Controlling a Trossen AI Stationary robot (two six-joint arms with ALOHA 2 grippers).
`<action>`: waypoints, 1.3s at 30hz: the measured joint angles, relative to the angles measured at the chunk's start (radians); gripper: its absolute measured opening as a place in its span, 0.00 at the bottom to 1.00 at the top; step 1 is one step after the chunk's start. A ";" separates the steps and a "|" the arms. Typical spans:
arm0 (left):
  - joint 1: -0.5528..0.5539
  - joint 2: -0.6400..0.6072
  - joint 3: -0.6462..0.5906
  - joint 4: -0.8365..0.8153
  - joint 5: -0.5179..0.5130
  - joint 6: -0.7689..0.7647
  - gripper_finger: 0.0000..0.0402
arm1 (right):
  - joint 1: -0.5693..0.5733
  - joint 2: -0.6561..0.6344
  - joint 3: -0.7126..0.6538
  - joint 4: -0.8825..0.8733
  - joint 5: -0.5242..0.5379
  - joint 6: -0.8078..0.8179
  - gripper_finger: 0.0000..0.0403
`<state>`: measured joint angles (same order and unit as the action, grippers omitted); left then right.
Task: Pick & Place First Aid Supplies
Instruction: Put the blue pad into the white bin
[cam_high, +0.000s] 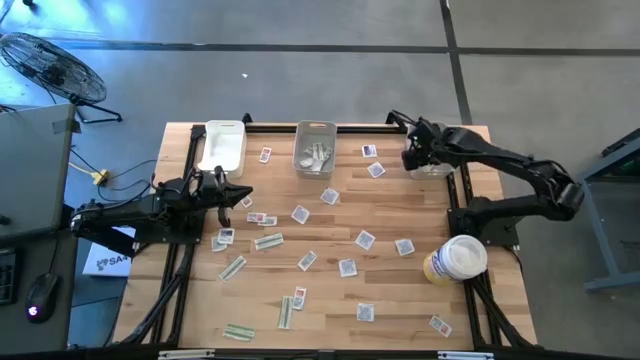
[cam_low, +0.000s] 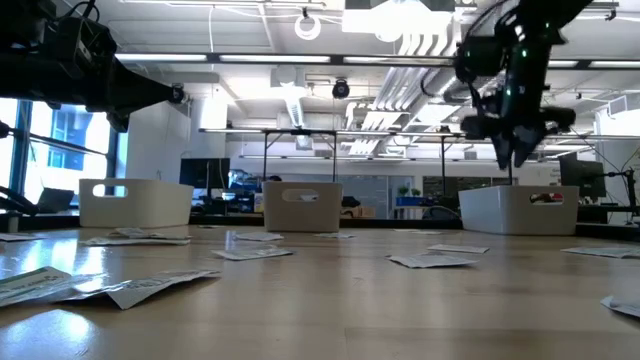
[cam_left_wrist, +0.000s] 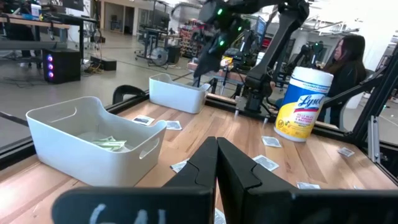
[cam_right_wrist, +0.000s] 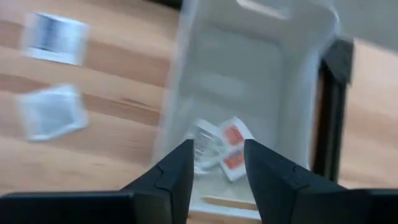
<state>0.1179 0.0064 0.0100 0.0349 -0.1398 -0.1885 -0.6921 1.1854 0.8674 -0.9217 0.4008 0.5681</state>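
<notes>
Small white packets (cam_high: 300, 214) and pale green strips (cam_high: 268, 241) lie flat, scattered over the wooden table (cam_high: 400, 300). My right gripper (cam_right_wrist: 219, 162) hangs open above the clear bin (cam_right_wrist: 292, 93) at the far right, fingers slanting down. Below the fingers, packets with red marks (cam_right_wrist: 233, 147) lie on the bin's floor. In the high view that gripper (cam_high: 412, 158) covers most of the bin. My left gripper (cam_high: 246, 194) is shut and level at the table's left side, holding nothing; its fingers (cam_left_wrist: 216, 168) meet.
Two more bins stand along the far edge: an empty white one (cam_high: 222, 145) and a grey one (cam_high: 315, 148) holding green strips. A white-and-yellow round tub (cam_high: 455, 260) stands near the right arm's base. A person (cam_left_wrist: 348, 56) sits beyond the table.
</notes>
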 joint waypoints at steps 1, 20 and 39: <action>0.000 0.000 0.000 0.000 0.000 0.000 0.00 | 0.026 -0.008 0.019 0.000 -0.003 -0.007 0.34; 0.000 0.000 0.000 0.000 0.000 0.000 0.00 | 0.734 0.305 -0.054 0.753 -0.105 -0.134 0.34; 0.000 0.000 0.000 0.000 0.000 0.000 0.00 | 0.884 0.421 -0.038 0.941 0.131 -0.069 0.34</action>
<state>0.1177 0.0063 0.0097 0.0349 -0.1398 -0.1886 0.1915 1.6063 0.8294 0.0189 0.5321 0.4991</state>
